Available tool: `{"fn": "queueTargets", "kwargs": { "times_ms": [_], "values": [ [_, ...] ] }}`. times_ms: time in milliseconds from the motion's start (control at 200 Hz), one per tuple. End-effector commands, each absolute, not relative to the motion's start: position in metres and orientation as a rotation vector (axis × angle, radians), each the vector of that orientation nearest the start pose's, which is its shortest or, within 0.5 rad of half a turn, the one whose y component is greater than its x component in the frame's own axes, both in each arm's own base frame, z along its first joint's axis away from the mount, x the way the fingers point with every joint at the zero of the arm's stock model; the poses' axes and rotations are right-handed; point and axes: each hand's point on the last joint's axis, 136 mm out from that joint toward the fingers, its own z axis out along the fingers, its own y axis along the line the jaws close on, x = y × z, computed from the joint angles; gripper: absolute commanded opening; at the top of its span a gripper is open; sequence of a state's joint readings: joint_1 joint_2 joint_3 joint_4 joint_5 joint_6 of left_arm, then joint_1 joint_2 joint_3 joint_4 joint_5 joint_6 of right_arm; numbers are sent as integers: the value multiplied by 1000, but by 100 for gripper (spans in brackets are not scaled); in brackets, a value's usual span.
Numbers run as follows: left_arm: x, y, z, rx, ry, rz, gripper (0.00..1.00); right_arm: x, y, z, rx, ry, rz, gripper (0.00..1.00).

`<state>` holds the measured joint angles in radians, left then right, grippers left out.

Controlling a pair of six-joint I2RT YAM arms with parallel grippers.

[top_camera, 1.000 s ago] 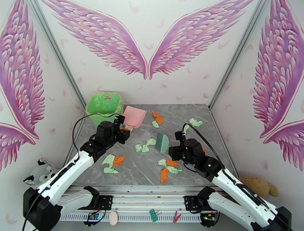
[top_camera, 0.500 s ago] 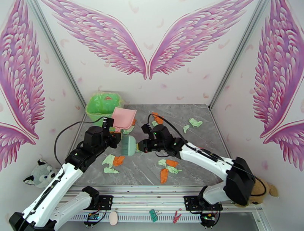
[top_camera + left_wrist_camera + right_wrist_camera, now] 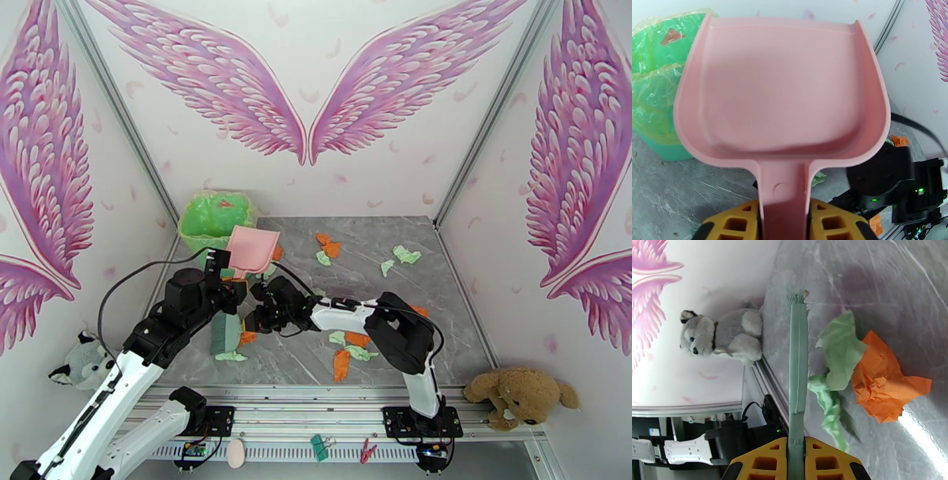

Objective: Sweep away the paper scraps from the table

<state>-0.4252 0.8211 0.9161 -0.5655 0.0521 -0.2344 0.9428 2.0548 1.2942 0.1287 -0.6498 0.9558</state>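
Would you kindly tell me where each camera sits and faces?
Top external: above and behind, looking down on the table; both arms.
Left wrist: on the left arm, facing the pink dustpan; left end effector.
Right wrist: on the right arm, facing brush and paper scraps; right end effector.
Shared: dustpan, top and left wrist.

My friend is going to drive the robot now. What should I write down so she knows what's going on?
Left gripper: shut on the handle of the pink dustpan. The pan is empty and sits next to the green bin.
Right gripper: shut on the teal brush, reaching across to the left side of the table. The bristles are beside a green scrap and an orange scrap.
Done: one orange bit shows inside the bin.
Left: paper scraps lie at the table's near middle, far middle and far right. Sweep them into the pan, then tip it into the bin.
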Motion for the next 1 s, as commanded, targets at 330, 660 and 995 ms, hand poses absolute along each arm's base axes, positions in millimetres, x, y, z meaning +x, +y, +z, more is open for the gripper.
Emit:
{"fn": "queueTargets", "kwargs": {
  "times_ms": [330, 660, 995],
  "values": [
    [265, -130, 284, 241, 2042, -466, 0, 241, 405, 60, -469, 2819, 1195, 0],
    [266, -131, 281, 242, 2046, -477, 0, 319, 276, 85, -385, 2781, 746, 0],
    [267, -131, 281, 241, 2046, -477, 0, 344, 282, 191, -322, 2494, 1018, 0]
  ]
}}
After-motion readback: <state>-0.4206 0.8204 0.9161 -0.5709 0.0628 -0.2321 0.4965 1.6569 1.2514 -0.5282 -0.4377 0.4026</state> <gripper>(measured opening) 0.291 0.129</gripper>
